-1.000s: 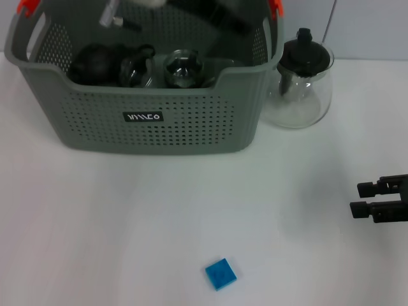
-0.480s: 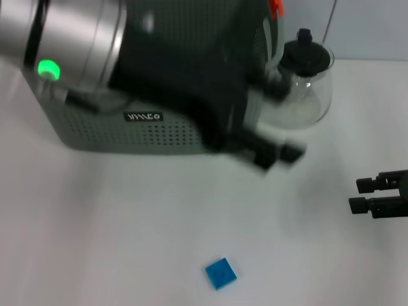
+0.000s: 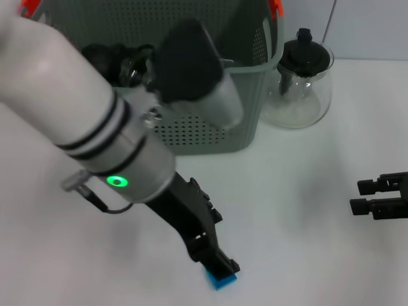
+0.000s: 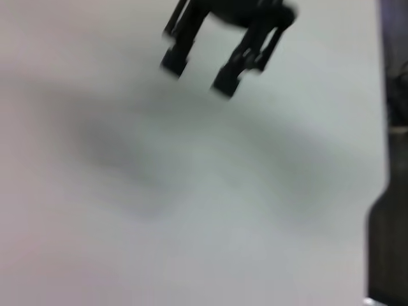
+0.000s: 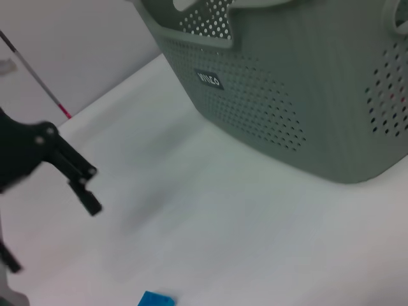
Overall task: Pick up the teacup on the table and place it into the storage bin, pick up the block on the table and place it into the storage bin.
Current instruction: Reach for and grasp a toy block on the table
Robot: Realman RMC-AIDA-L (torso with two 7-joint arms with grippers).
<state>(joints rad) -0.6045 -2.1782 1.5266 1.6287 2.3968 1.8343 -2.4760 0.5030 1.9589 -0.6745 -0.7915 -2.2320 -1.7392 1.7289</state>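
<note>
Nearest the robot, at the front edge of the white table (image 3: 306,217), the blue block (image 3: 223,278) is seen lying flat, partly covered in the head view by the left gripper (image 3: 217,260), which is stretched down over it at the end of the long silver and black left arm. Whether the fingers touch the block cannot be told, but the jaws are open. On the right wrist view the block (image 5: 156,299) is shown just at the frame's edge, with the left gripper (image 5: 80,185) a little apart from it. Further out on the right side, the right gripper (image 3: 364,196) is held low over bare table, its two black fingers parted with a clear gap and nothing between them; it is also caught in the left wrist view (image 4: 197,70). Beyond, the storage bin (image 3: 245,121) is set at the back, dark items dimly visible inside. Just beside it on the right, a glass teapot (image 3: 299,83) with a black lid is placed
</note>
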